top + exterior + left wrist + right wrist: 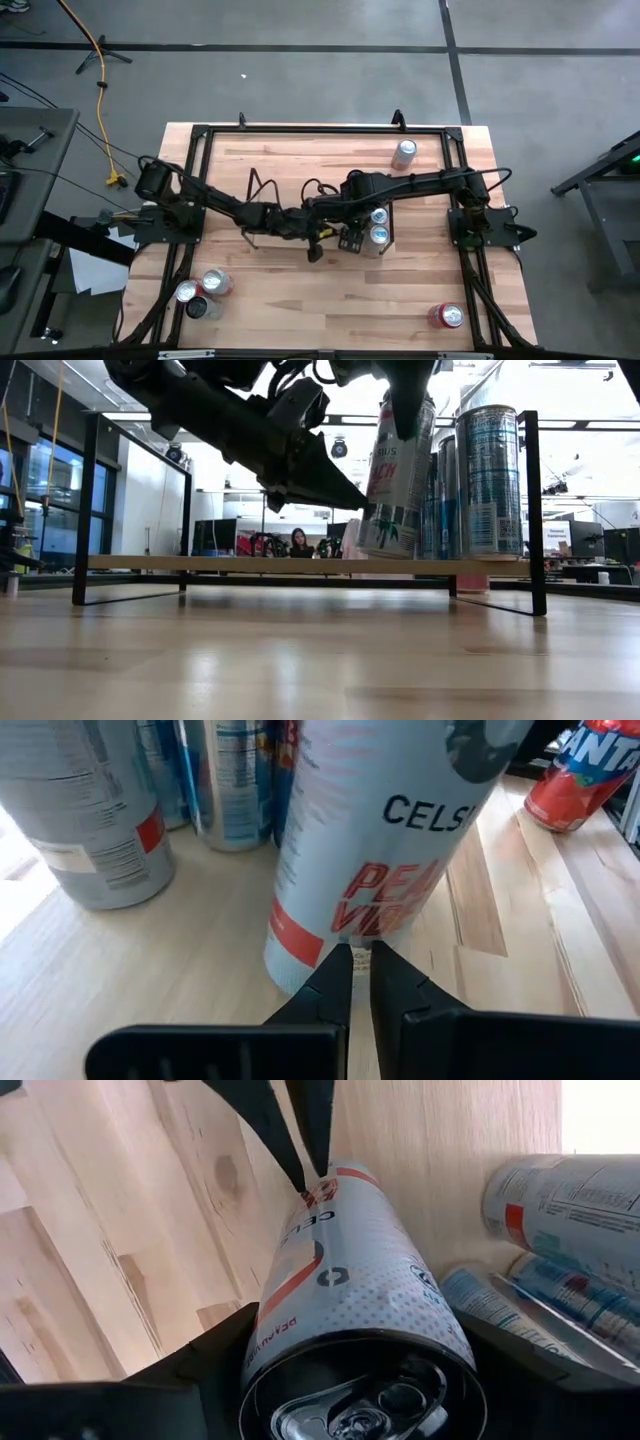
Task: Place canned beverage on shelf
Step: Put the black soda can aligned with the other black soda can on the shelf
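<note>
Shelf (300, 564) right end: tilted can (395, 475), seemingly touching neighbours.

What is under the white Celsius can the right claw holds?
The tilted white Celsius can, held in the right claw, has its lower edge at the shelf board, the shut left claw against its base. Whether it rests fully is hidden.

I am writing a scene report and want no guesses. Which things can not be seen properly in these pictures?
- White can in the right claw: brand name cut off in the left wrist view; low view, whether its base touches the shelf is unclear.
- High view: both arms cover that can and the shelf's middle.
- Red can: cropped by the picture's edge.
- Left claw, shut: whether its tips touch the can is unclear.
</note>
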You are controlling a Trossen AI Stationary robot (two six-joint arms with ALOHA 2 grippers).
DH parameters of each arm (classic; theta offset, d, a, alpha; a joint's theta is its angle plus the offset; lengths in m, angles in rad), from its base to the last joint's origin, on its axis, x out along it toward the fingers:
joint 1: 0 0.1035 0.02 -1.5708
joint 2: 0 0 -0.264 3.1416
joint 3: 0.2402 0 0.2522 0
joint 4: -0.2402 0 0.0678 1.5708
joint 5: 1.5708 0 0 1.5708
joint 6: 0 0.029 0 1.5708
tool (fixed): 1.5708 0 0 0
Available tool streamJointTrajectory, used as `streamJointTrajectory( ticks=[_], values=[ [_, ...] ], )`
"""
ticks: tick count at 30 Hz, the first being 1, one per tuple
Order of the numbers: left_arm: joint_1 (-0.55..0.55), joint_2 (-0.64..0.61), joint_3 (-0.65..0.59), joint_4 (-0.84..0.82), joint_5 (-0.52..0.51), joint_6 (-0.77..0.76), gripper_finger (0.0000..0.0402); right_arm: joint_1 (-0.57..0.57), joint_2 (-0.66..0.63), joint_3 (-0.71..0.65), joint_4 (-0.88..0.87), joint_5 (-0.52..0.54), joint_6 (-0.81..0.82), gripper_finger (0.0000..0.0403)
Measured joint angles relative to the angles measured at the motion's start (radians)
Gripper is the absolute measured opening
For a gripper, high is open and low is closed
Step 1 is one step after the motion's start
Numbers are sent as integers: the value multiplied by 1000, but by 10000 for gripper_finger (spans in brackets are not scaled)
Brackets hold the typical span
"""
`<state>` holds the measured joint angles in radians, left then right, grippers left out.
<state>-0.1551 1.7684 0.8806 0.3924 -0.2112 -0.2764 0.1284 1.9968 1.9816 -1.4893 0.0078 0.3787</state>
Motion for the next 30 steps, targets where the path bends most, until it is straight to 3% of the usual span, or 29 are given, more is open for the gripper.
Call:
streamJointTrajectory(
  ticks=[25,30],
  values=[
    [15,40,0,34,-11,0,0,-4,3,-1,31,22,-1,264],
    [16,40,0,33,-9,17,0,-5,3,-1,41,19,-23,291]
  ],
)
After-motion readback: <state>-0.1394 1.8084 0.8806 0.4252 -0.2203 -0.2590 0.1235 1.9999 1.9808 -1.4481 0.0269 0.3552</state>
